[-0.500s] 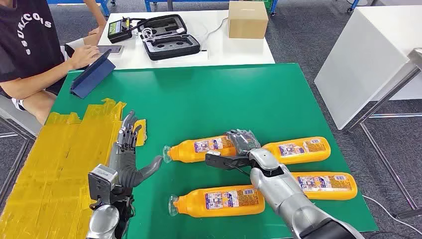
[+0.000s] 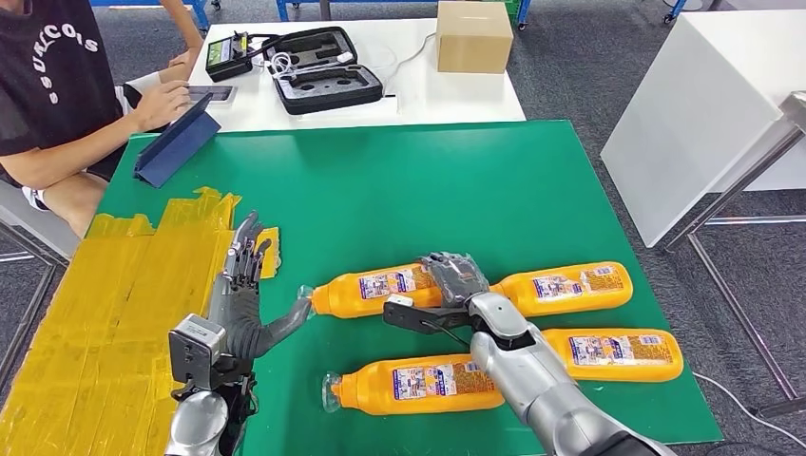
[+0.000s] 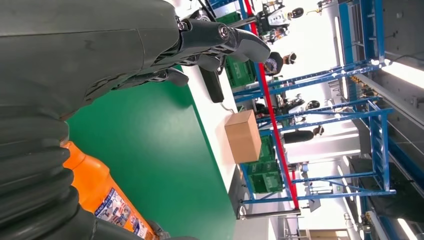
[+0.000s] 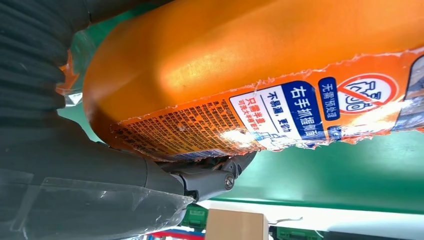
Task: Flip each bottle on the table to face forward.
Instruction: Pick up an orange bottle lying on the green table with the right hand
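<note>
Right hand (image 2: 454, 277) gripped, apparently, the rear-left bottle (image 2: 375, 288); left hand (image 2: 242, 280) stood upright, released, fingers pointing up. Four orange bottles total.

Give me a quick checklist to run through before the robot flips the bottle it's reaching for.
1. Right robot hand wrapped over the far left bottle: ok, the right wrist view shows fingers under its base.
2. Grip firm enough to turn it: cannot tell.
3. Left robot hand holds nothing, fingers apart: ok, though its thumb tip sits close to that bottle's cap.
4. Room to roll: not ok, the far right bottle lies right beside the hand.
5. Near left bottle and near right bottle lie flat, apart from the grip: ok.
6. Person stays off the green table: ok.
</note>
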